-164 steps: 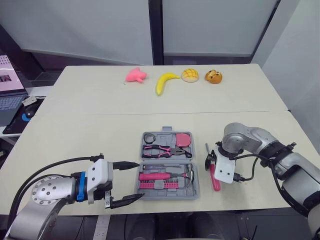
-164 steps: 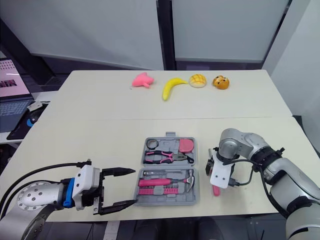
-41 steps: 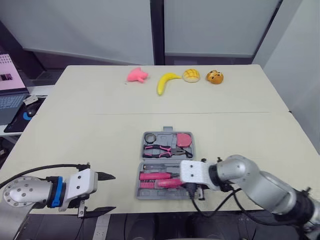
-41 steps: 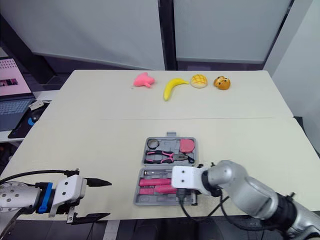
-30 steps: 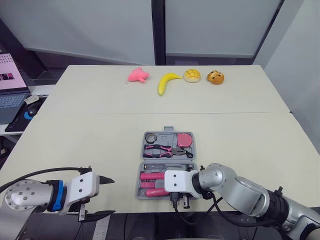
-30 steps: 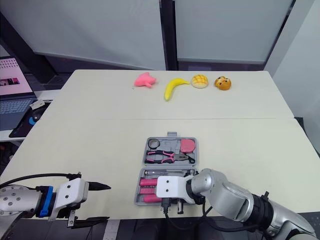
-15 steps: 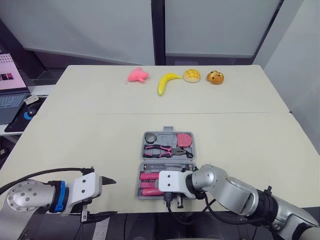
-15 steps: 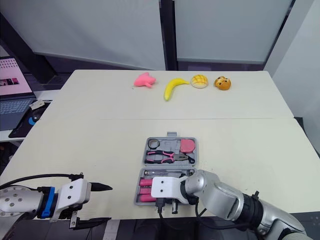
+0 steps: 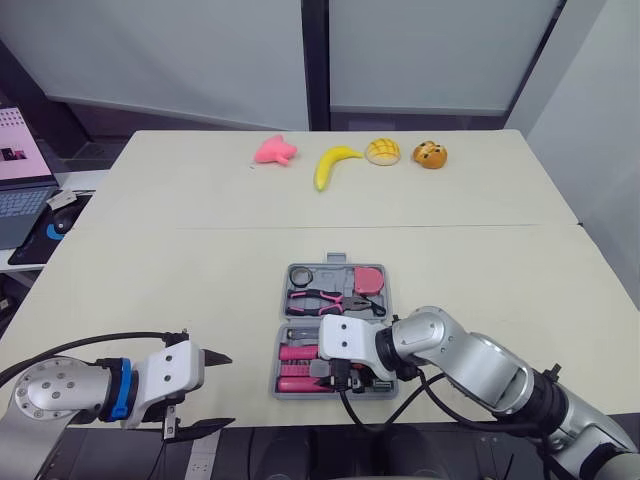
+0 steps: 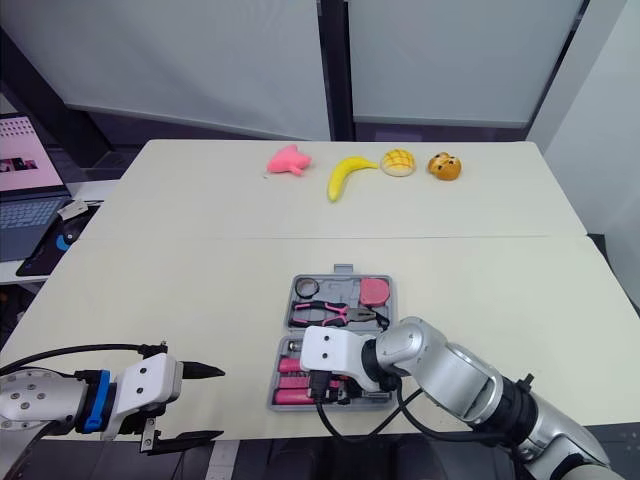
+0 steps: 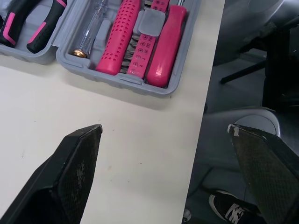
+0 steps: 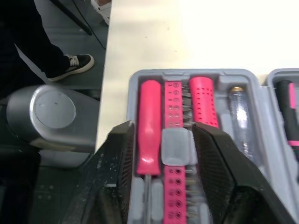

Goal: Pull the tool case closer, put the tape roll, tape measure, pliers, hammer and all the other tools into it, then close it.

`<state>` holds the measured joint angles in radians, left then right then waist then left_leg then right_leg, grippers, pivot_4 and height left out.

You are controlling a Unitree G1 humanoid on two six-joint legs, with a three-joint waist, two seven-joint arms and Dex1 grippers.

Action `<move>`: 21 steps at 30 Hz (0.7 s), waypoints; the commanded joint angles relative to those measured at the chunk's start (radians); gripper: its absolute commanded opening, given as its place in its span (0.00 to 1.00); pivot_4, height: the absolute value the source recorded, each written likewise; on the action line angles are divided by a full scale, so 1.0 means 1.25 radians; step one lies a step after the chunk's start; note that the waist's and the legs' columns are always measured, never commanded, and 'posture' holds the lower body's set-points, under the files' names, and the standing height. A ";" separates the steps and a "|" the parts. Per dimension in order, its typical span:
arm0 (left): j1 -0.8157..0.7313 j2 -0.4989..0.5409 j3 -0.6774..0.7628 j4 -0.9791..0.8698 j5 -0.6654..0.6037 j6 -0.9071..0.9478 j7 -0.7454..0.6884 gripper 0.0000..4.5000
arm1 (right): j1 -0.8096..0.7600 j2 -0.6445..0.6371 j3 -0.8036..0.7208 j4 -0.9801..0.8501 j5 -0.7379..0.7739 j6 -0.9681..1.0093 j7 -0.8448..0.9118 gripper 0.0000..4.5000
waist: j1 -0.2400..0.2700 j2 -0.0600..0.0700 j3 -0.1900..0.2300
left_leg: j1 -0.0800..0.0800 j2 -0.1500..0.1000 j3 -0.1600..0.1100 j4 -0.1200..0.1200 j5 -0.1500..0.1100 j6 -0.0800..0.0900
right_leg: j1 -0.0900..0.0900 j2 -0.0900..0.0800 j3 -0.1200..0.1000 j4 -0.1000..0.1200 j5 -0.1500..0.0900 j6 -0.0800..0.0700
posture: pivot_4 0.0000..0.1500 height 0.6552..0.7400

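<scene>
The grey tool case [image 9: 384, 322] lies open near the table's front edge. Its far half holds the tape roll [image 9: 300, 275], the pink tape measure [image 9: 368, 279] and the pliers [image 9: 325, 300]. The near half holds pink-handled tools [image 12: 149, 126] and a bit holder [image 12: 174, 144]. My right gripper [image 9: 338, 374] hovers over that near half and hides part of it. It is partly open and closing, its fingers [image 12: 117, 177] straddling the pink handle and bit holder lying in their slots. My left gripper [image 9: 228, 390] is open and empty, by the front edge left of the case [image 11: 117, 79].
At the far side of the table lie a pink toy [image 9: 272, 150], a banana [image 9: 331, 163], a bun [image 9: 381, 151] and a brown bread figure [image 9: 430, 154]. A laptop [image 9: 20, 180] stands off the table's left. The table's front edge [image 11: 205, 93] runs just beside the case.
My right gripper carried a pink-handled tool from right of the case into its near half, let go, then drew slightly back. The left gripper retreated leftward and stays open.
</scene>
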<state>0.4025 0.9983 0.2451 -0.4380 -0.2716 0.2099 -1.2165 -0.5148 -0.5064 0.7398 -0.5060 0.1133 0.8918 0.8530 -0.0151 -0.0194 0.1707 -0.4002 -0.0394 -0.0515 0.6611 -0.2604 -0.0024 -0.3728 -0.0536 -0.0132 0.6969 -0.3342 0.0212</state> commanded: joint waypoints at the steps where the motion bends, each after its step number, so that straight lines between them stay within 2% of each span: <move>1: -0.005 -0.003 -0.004 -0.010 -0.003 -0.011 0.004 1.00 | 0.017 -0.010 0.035 0.022 -0.024 -0.085 0.015 0.27 | -0.001 0.000 0.000 | 0.000 0.000 0.000 0.000 0.000 0.000 | 0.000 0.000 0.000 0.000 0.000 0.000 | 1.00 0.76; 7: -0.009 -0.005 -0.005 -0.002 -0.007 -0.014 0.007 1.00 | 0.051 -0.010 0.081 0.082 -0.073 -0.156 0.012 0.00 | -0.002 0.000 0.000 | 0.000 0.000 0.000 0.000 0.000 0.000 | 0.000 0.000 0.000 0.000 0.000 0.000 | 1.00 0.76; 17: -0.012 -0.017 -0.009 0.019 -0.002 -0.028 0.010 1.00 | 0.084 -0.002 0.080 0.134 -0.111 -0.199 0.024 0.00 | -0.002 -0.001 0.000 | 0.000 0.000 0.000 0.000 0.000 0.000 | 0.000 0.000 0.000 0.000 0.000 0.000 | 1.00 0.76; 21: -0.008 -0.036 0.007 0.039 -0.025 -0.042 0.004 1.00 | 0.097 0.007 -0.002 0.059 -0.025 -0.217 0.067 0.00 | -0.002 0.000 0.000 | 0.000 0.000 0.000 0.000 0.000 0.000 | 0.000 0.000 0.000 0.000 0.000 0.000 | 1.00 0.76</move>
<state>0.3879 0.9609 0.2367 -0.3910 -0.2763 0.1742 -1.2094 -0.3949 -0.5050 0.7917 -0.3625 0.0304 0.6401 0.9087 -0.0172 -0.0200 0.1703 -0.4001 -0.0394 -0.0514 0.6611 -0.2604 -0.0024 -0.3721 -0.0536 -0.0131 0.6970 -0.3342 0.0212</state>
